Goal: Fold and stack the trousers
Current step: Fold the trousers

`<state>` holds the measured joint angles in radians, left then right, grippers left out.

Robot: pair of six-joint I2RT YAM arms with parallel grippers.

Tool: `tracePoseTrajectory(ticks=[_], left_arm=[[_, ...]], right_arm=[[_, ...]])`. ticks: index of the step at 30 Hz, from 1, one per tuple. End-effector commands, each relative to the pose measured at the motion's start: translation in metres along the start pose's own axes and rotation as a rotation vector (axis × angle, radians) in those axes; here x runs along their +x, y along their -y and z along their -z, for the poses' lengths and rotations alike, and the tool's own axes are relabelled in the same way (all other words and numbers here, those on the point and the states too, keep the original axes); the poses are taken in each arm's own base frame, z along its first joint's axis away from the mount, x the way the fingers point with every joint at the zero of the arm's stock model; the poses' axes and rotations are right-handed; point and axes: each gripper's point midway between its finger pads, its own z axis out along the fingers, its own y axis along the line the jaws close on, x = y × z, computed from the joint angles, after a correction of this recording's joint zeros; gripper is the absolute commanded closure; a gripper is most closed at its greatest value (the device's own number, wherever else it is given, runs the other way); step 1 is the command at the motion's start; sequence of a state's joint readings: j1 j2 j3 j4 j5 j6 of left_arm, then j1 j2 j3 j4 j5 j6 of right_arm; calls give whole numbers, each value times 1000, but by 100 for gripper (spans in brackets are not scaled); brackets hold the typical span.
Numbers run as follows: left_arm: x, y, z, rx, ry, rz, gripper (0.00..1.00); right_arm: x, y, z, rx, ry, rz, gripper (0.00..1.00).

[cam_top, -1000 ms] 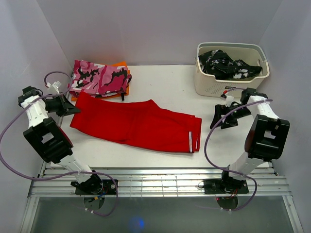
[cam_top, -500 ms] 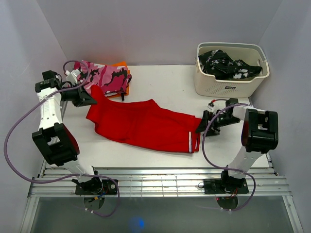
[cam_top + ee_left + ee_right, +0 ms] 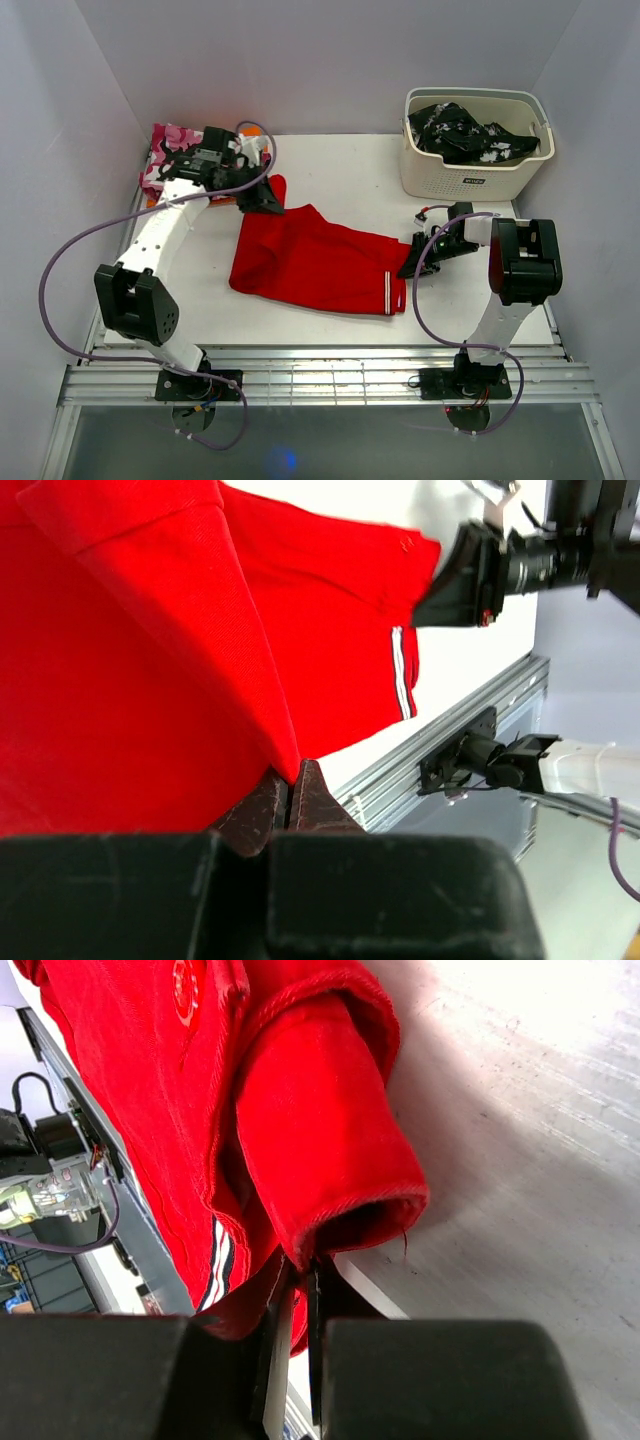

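The bright-red trousers (image 3: 315,258) lie in the middle of the table, white stripes at the right end (image 3: 388,292). My left gripper (image 3: 268,200) is shut on their upper left corner, which is lifted and pulled rightward; in the left wrist view the red cloth (image 3: 180,680) runs into the pinched jaws of the left gripper (image 3: 291,780). My right gripper (image 3: 409,266) is shut on the hem at the trousers' right end. The right wrist view shows the rolled red hem (image 3: 320,1140) clamped at the right gripper (image 3: 298,1270), striped edge beside it.
A pink camouflage garment (image 3: 182,150) lies folded on something orange at the back left, behind the left arm. A cream basket (image 3: 470,172) with a black-and-white garment (image 3: 462,132) stands at the back right. A metal rail (image 3: 320,375) runs along the near table edge.
The left gripper has carried the trousers' left end rightward above the table, folding the cloth over. The right gripper came down to the right hem and shut on it.
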<state>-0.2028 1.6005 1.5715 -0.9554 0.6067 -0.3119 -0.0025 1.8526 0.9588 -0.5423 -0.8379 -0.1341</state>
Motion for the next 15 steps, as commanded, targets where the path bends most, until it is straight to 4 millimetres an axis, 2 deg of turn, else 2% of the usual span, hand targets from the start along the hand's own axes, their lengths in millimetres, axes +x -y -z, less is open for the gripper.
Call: tracePoseTrajectory(ticks=[1, 2, 3, 5, 6, 8, 11, 12, 15], left_arm=[[-3, 36, -25, -17, 42, -9, 100], [1, 42, -34, -11, 28, -8, 100], [10, 57, -45, 6, 3, -35, 100], [18, 63, -66, -7, -26, -47, 100], [24, 78, -77, 15, -33, -82, 100], [37, 90, -98, 21, -66, -86, 100], [46, 106, -122, 41, -86, -105, 100], [58, 113, -140, 50, -113, -118, 100], [79, 131, -166, 91, -153, -129, 100]], right_arm=[[-6, -6, 0, -25, 23, 29, 92], [-4, -6, 0, -26, 21, 29, 92], [-4, -6, 0, -26, 21, 30, 92], [-3, -7, 0, -34, 20, 31, 92], [-2, -9, 0, -40, 20, 31, 92], [-3, -10, 1, -41, 24, 37, 92], [-4, -13, 2, -53, 29, 40, 92], [-5, -13, 2, -56, 32, 38, 92], [-3, -13, 1, -61, 28, 33, 92]])
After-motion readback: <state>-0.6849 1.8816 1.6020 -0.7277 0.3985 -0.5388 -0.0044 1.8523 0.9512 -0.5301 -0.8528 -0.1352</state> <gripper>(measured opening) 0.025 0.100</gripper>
